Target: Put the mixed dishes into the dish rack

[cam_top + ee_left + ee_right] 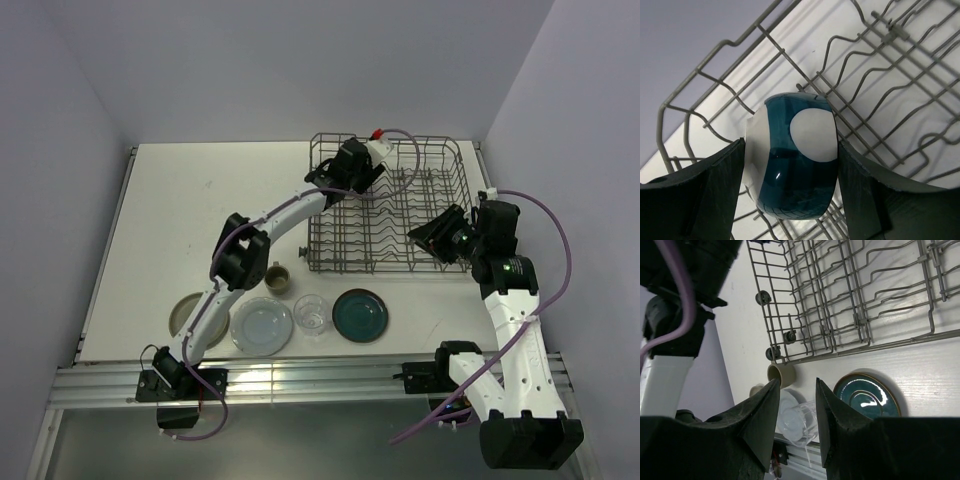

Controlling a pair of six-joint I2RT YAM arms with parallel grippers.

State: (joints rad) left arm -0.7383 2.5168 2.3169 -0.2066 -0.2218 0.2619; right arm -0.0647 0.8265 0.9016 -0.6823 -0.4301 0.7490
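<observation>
One mug [790, 185], teal with large white spots, is clamped between the left gripper's [791, 144] fingers at the dish rack's [365, 266] far left corner. The right gripper [797, 382] hovers at the rack's right side, jaws partly apart and empty. A mug [278, 279] stands just beside the rack's near left corner. Along the table's [180, 220] near edge lie the grey-beige plate [183, 312], pale blue plate [262, 325], glass [311, 314] and dark teal plate [360, 315].

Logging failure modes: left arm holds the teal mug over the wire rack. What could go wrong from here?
1. Left gripper pinches the white-spotted teal mug by its glossy curved wall; it may slip or twist on release.
2. Tines of the grey wire dish rack stand close by the mug; its rim could snag and settle tilted.
3. Right gripper, open and empty, hangs by the rack's right side; arms might clash on retreat.
</observation>
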